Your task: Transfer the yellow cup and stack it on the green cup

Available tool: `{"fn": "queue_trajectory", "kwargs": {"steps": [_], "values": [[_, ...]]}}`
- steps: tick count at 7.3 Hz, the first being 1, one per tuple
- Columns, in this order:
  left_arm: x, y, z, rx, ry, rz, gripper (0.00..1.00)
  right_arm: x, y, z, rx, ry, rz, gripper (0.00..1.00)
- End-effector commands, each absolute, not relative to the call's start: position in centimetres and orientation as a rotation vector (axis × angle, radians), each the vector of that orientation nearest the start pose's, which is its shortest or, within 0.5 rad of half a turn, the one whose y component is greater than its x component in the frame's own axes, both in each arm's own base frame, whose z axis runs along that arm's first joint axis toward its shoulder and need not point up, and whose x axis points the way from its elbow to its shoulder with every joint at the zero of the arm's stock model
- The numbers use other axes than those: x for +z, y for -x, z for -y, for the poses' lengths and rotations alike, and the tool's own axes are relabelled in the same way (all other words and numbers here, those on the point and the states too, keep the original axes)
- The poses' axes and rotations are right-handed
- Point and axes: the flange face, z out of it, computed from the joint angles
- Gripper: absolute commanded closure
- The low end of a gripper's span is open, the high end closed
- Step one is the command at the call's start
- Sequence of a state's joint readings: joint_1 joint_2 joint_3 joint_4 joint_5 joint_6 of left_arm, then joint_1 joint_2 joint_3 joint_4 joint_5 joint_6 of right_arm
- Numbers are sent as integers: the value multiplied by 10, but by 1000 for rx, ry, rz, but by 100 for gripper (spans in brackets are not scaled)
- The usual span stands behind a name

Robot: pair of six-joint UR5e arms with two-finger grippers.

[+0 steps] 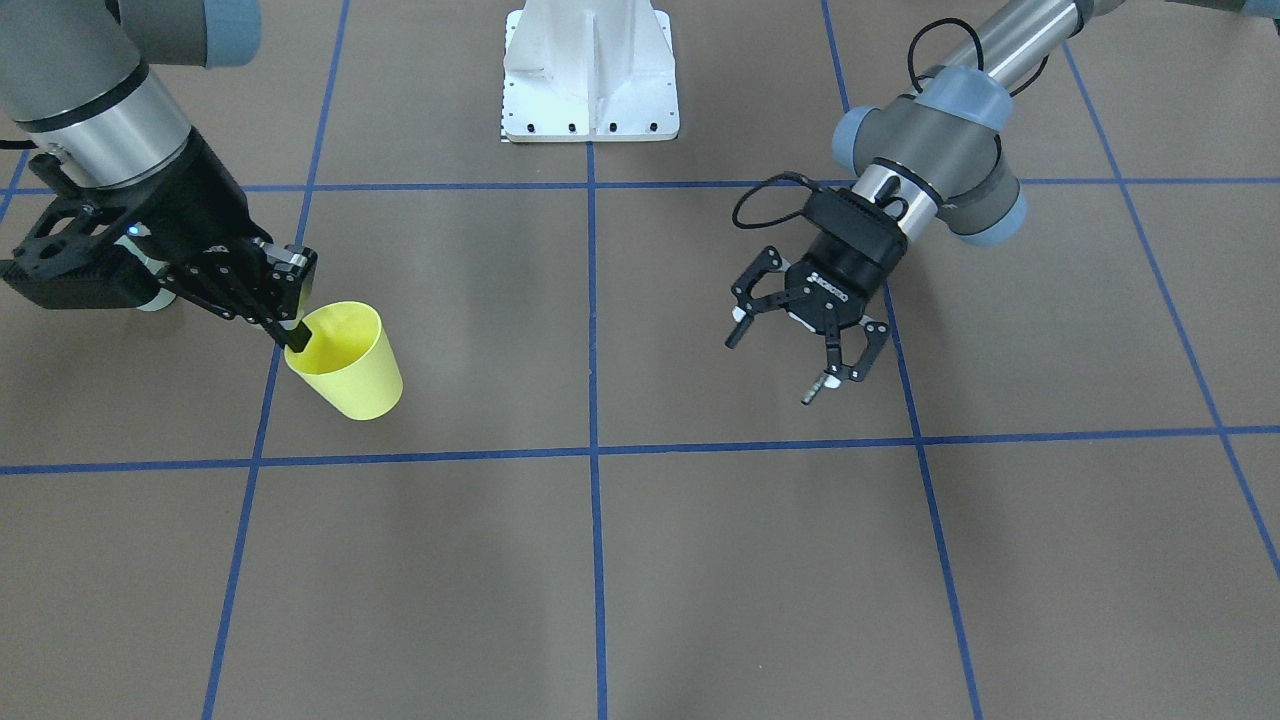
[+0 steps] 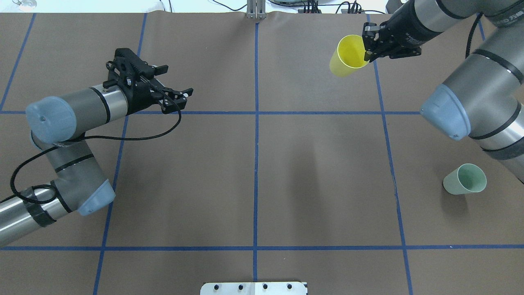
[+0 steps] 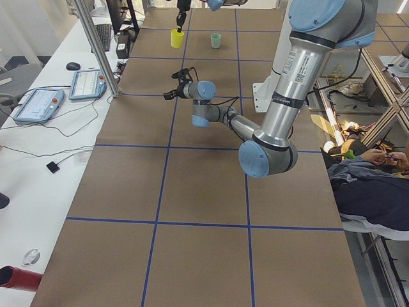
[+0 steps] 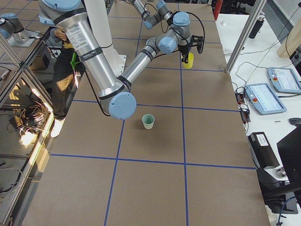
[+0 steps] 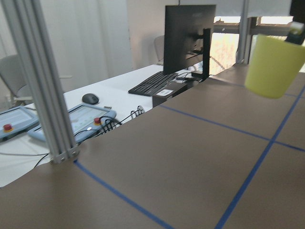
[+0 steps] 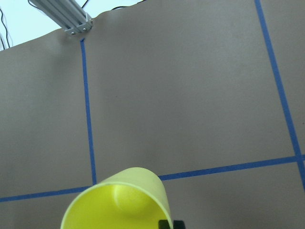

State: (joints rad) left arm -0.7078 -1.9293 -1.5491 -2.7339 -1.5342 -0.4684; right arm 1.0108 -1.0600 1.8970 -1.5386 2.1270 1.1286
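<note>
The yellow cup (image 1: 345, 360) hangs tilted in my right gripper (image 1: 295, 338), which is shut on its rim with one finger inside and one outside. It seems to be high above the table at the far right (image 2: 348, 51), and it also shows in the left wrist view (image 5: 274, 64) and the right wrist view (image 6: 119, 202). The green cup (image 2: 466, 179) stands upright on the table near the right arm's base, well apart from the yellow cup; it also shows in the exterior right view (image 4: 148, 121). My left gripper (image 2: 179, 80) is open and empty above the left half (image 1: 772, 370).
The white robot base plate (image 1: 590, 70) sits at the table's near middle edge. Blue tape lines (image 2: 256, 123) grid the brown table. An aluminium post (image 5: 43, 95) and a desk with tablets (image 3: 38, 102) stand past the far edge. A seated person (image 3: 370, 185) is behind the robot.
</note>
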Motion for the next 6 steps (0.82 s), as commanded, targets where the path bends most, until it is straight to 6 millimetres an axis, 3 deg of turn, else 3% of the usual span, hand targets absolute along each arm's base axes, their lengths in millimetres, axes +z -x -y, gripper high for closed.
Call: {"fn": "queue_trajectory", "kwargs": {"steps": [1,3,4,5,6], "values": [[396,-321,532,298,-922,-714,0,239,224,559,274,-201,949,100],[423,-260,535,342,-680,-594,0,253,211,562,250,-214,931,100],[433,-213,542,421,-600,-523,0,264,201,560,246,-216,921,100],[438,-167,545,375,-446,-548,0,271,191,560,239,-220,916,100],[457,-106,549,238,-236,-555,0,281,178,560,225,-224,909,100]]}}
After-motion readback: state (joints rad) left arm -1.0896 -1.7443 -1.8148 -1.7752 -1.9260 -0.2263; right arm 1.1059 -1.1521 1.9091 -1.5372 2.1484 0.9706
